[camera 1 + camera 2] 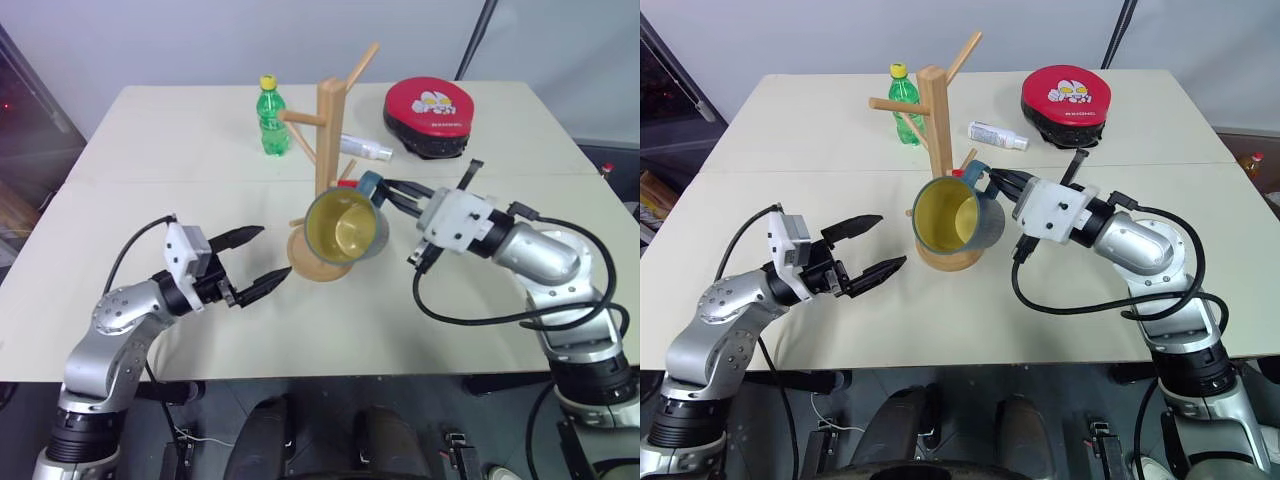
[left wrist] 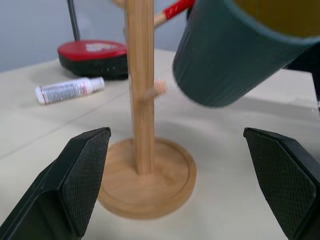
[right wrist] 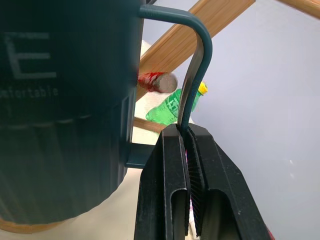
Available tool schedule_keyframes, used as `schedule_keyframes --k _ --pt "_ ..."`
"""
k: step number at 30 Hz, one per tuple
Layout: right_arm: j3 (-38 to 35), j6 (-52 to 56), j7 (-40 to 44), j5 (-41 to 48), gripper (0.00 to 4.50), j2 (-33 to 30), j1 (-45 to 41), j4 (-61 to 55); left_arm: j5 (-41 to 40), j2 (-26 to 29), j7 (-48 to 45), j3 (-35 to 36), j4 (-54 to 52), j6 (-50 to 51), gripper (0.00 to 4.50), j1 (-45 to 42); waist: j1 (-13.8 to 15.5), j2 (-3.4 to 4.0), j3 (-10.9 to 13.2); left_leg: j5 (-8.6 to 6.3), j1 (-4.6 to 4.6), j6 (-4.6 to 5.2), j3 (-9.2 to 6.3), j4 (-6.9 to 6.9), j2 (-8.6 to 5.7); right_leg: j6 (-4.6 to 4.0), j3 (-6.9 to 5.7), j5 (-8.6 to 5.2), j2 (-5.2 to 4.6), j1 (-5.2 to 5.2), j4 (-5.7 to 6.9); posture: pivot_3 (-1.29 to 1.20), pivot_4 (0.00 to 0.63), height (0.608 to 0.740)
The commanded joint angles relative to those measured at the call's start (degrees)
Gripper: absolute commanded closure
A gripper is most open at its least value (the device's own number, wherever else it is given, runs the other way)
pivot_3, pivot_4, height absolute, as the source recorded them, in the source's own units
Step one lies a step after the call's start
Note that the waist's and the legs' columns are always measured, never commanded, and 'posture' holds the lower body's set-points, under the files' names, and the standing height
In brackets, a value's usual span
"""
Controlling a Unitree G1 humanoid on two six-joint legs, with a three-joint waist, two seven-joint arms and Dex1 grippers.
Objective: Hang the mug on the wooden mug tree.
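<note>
Left gripper [image 1: 256, 260] at 8 o'clock, jaws spread wide, holding nothing. Right gripper [image 3: 189, 135] clamped on the handle of the mug [image 1: 345, 226] (yellow mouth toward camera), held off the table against the wooden mug tree [image 1: 329, 130], red-tipped peg [image 3: 156, 81] beside the handle. Green bottle [image 1: 271, 118] at 11 o'clock.

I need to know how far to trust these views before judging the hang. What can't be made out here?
- Head views: the mug, held by the right gripper, covers the lower end of the post and part of the base of the wooden mug tree.
- Right wrist view: whether the red-tipped peg touches the mug.
- White tube: label too small.
- Left wrist view: mug rim cut off.
</note>
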Motion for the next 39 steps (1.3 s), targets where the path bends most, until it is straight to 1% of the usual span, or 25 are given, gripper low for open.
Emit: schedule_keyframes --k 1,9,12,17,20,24,26,29,30,32,35,39 --pt "0.28 0.67 0.28 0.06 4.48 0.33 -2.25 0.49 -2.64 0.91 0.65 2.18 -3.25 1.08 0.00 -0.91 -0.03 0.00 0.00 0.00 0.00 0.00 0.00 0.00 0.00 0.00 0.00 0.00 0.00 0.00 0.00 0.00 0.150 0.740" --pt "2.08 1.65 0.81 -1.02 4.48 0.66 -4.86 3.19 -4.13 1.38 1.56 2.42 -4.83 2.29 0.00 -1.60 0.00 0.00 0.00 0.00 0.00 0.00 0.00 0.00 -0.01 0.00 0.00 0.00 0.03 0.01 0.00 0.00 0.150 0.740" --pt "2.10 1.92 0.78 -1.09 3.54 0.80 -5.17 3.17 -4.20 1.38 1.68 2.29 -4.94 2.37 0.00 -1.71 -0.01 0.00 0.00 0.00 0.00 0.00 0.02 0.00 -0.01 0.01 0.00 0.00 0.09 0.01 0.00 0.00 0.150 0.740" --pt "0.96 1.48 0.24 -1.64 0.99 0.10 -5.53 2.59 -3.97 1.29 1.78 2.00 -4.62 2.34 0.00 -2.22 -0.04 0.00 0.00 0.00 0.00 0.00 0.01 0.00 -0.01 0.01 0.00 0.01 0.11 0.01 0.01 0.00 0.150 0.740" --pt "-1.73 2.05 0.42 -0.48 0.99 -1.16 -4.00 1.50 -3.75 1.19 2.11 1.98 -4.13 2.44 0.00 -2.52 0.02 0.00 0.00 0.00 0.00 0.00 0.02 0.00 -0.02 0.01 -0.01 0.01 0.12 0.01 0.01 0.00 0.150 0.740" --pt "-10.58 4.69 0.30 6.32 0.99 -1.49 3.02 0.13 -3.05 0.22 5.63 2.66 -2.04 3.54 0.00 -2.46 0.36 -0.07 0.01 0.00 0.00 0.00 -0.01 0.01 -0.03 0.01 -0.06 0.01 0.08 0.11 -0.05 0.00 0.150 0.740" --pt "-14.52 6.11 -1.13 10.33 0.99 0.70 6.18 0.34 -1.52 -0.68 7.98 3.03 -0.53 2.77 0.00 -2.29 0.18 -0.09 0.03 0.00 0.00 0.01 -0.02 0.03 -0.05 0.02 -0.07 0.01 0.06 0.15 -0.09 0.00 0.150 0.740" --pt "-19.89 8.17 -4.04 16.35 0.99 6.29 13.18 3.45 0.73 -2.87 13.03 4.54 2.75 2.36 0.00 -1.40 -0.04 -0.13 0.03 -0.01 0.15 0.01 -0.03 0.02 0.00 0.03 -0.07 0.01 0.04 0.26 -0.06 0.00 0.150 0.740" --pt "-20.62 8.51 -4.62 17.28 0.99 7.41 14.47 4.05 1.09 -3.44 13.98 4.91 3.27 2.15 0.00 -1.17 -0.09 -0.13 0.03 -0.01 0.17 0.01 -0.03 -0.01 0.01 0.03 -0.06 0.01 0.05 0.25 -0.04 0.00 0.150 0.740" --pt "-21.41 7.77 -6.45 18.40 0.99 10.69 17.30 5.88 4.13 -5.95 19.23 6.47 5.93 0.44 0.00 -0.61 -0.18 -0.11 0.03 0.00 0.16 0.01 -0.03 -0.01 0.02 0.03 -0.05 0.01 0.06 0.21 0.00 0.00 0.150 0.740" --pt "-21.86 4.55 -8.04 18.53 0.99 14.42 20.94 9.32 8.71 -7.64 23.51 7.29 9.32 -1.77 0.00 1.74 -0.27 -0.11 0.03 0.00 0.16 0.01 -0.02 -0.01 0.02 0.03 -0.04 0.02 0.07 0.19 0.02 0.00 0.150 0.740" --pt "-21.19 1.74 -7.99 18.35 0.99 15.34 22.20 11.85 10.27 -8.94 25.43 8.16 10.55 -3.75 0.00 3.55 -0.09 -0.11 0.03 0.00 0.14 0.01 0.01 0.00 0.00 0.03 -0.04 0.02 0.10 0.15 0.03 0.00 0.150 0.740"
